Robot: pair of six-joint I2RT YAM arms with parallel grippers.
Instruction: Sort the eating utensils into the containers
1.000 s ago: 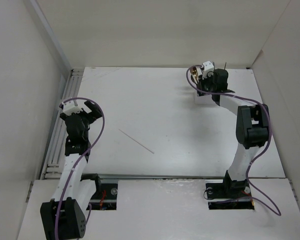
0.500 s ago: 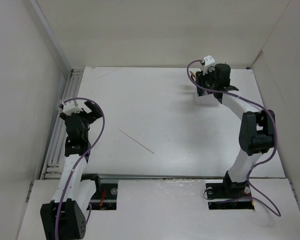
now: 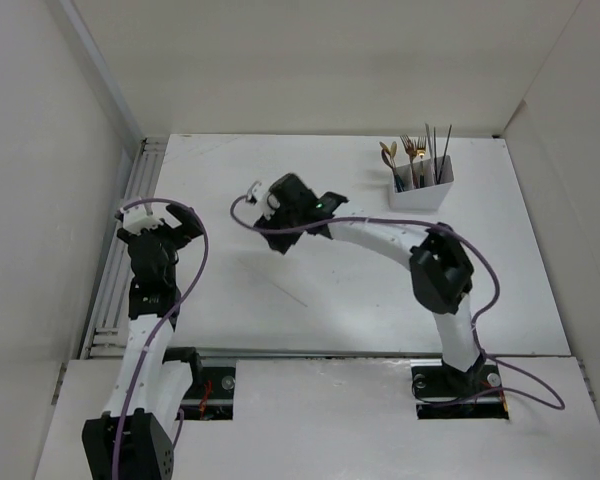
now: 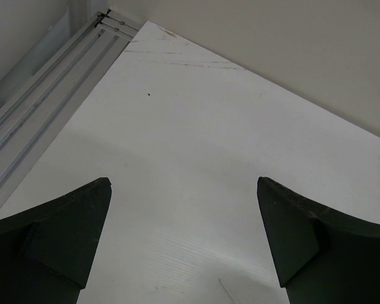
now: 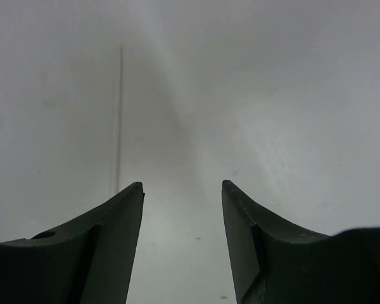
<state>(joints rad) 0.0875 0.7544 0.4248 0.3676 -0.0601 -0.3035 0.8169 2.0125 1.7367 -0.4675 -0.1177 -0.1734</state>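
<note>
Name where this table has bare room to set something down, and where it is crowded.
Bare: the far strip between the side rail and the white bin; the near right, between the right arm and the wall. Crowded: round the bin, and mid-table, where the right claw hangs near the pale stick.

The black-and-white right arm bends at its elbow and stretches well to the left of the small white plastic bin (image 3: 418, 190). Its black two-finger right gripper (image 5: 182, 185) points down at the tabletop, jaws partly apart around nothing. The left gripper (image 4: 183, 182), farther left of that bin, gapes wide and empty.
</note>
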